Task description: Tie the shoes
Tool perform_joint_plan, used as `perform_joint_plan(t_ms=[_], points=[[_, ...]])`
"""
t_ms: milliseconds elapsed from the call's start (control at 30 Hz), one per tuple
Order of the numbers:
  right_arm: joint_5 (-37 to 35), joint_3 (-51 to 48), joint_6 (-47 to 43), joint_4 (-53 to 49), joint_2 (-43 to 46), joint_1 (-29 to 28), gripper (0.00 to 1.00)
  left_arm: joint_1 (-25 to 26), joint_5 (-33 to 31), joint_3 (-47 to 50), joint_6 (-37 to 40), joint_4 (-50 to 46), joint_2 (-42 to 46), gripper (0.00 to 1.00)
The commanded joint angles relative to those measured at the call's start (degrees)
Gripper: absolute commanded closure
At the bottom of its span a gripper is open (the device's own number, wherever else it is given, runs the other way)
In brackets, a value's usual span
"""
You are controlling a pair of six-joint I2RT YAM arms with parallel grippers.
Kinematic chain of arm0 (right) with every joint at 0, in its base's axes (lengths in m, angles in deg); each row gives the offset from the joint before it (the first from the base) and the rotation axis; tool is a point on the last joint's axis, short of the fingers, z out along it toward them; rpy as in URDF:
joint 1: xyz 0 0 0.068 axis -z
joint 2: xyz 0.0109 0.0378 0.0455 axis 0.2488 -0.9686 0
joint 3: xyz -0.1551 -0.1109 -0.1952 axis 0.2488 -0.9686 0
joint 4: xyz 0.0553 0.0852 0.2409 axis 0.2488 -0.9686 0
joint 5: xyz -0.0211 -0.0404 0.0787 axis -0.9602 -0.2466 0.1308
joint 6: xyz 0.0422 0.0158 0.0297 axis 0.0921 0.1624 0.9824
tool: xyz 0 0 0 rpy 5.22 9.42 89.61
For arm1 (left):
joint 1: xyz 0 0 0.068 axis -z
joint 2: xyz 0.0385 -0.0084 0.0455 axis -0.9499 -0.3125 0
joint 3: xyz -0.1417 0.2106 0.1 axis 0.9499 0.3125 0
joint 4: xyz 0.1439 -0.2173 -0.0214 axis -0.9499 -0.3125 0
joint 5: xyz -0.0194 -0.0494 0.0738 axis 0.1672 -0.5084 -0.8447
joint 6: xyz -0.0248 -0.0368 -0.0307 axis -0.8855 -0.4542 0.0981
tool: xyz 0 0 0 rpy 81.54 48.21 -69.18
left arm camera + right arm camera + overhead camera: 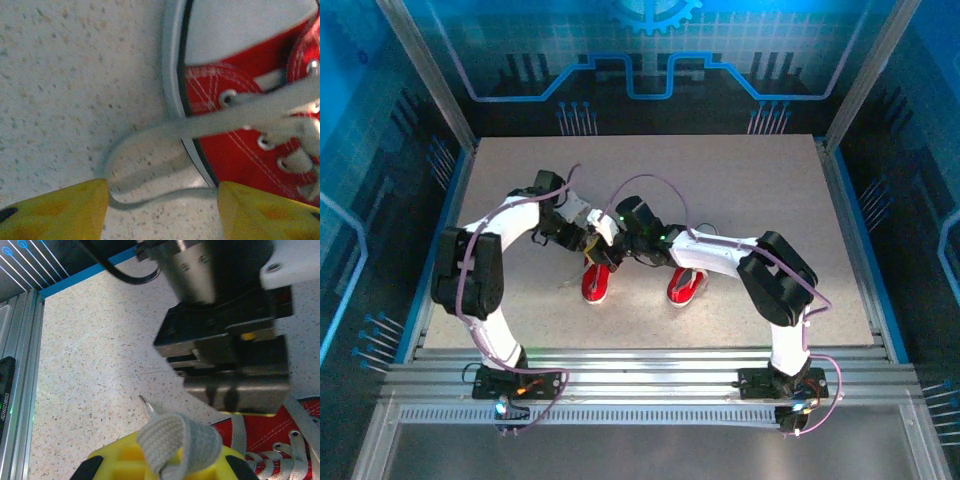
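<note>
With the right gripper [165, 466] clamped on the lace end [176, 441], centre the open-jawed left gripper [162, 200] over the lace loop [150, 134] beside the shoe [235, 150] before closing.

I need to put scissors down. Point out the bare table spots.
Free: the table's far half up to the back wall; the near strip from left shoe and right shoe to the front rail. Crowded: above the left shoe, where left gripper and right gripper meet.
</note>
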Motion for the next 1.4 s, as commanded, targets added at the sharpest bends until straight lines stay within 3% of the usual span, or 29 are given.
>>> perform_joint_plan(t_ms=[0, 133, 267, 333, 433, 467, 800, 933, 1000, 1067, 1100, 1200, 1367], points=[[1.9, 0.8, -0.6, -1.9, 0.1, 0.7, 1.00, -0.2, 1.4, 3.1, 7.9, 2.6, 2.1, 0.39], [2.6, 0.9, -0.8, -2.1, -0.1, 0.7, 1.00, 0.3, 2.0, 1.1, 9.0, 3.3, -2.0, 0.38], [3.0, 0.8, -0.7, -2.3, 0.0, 0.7, 1.00, 1.1, -2.1, -2.0, 9.1, 2.6, -6.9, 0.41], [3.1, 0.6, -0.6, -2.4, 0.2, 0.7, 1.00, 1.0, -2.0, -2.1, 9.0, 3.2, -7.7, 0.56], [2.8, 0.2, -0.5, -2.7, 0.6, 0.7, 1.00, 0.6, -1.0, -1.7, 8.1, 3.2, -7.0, 0.99], [2.6, 0.2, -0.6, -3.0, 0.7, 0.7, 1.00, 0.3, -0.5, -0.9, 7.3, 3.8, -5.7, 1.00], [0.5, 2.1, 4.3, -6.5, 0.5, 1.3, 1.00, -9.9, 9.1, 9.1, -3.7, 6.4, 20.2, 1.00], [1.2, 4.7, 4.8, -9.0, 0.0, 1.7, 1.00, -10.1, 13.1, 17.7, -9.1, 12.5, 32.1, 1.00], [2.0, 5.4, 5.3, -9.8, -0.3, 2.2, 1.00, -10.0, 14.8, 21.8, -7.5, 17.5, 34.3, 0.99], [1.2, 3.9, 5.4, -9.1, 0.2, 2.2, 1.00, -9.0, 14.0, 20.3, -2.6, 17.7, 30.5, 0.76], [1.0, 3.1, 5.5, -8.6, 0.4, 2.3, 1.00, -8.8, 13.6, 17.2, -0.2, 14.7, 26.8, 0.71], [0.7, 1.6, 5.7, -8.7, 0.5, 2.2, 1.00, -8.5, 11.7, 3.5, 5.5, 1.6, 13.3, 0.63], [0.5, 2.9, 5.0, -10.2, -0.9, 2.2, 1.00, -6.4, 5.6, -3.4, 13.7, -1.2, 3.0, 0.48]])
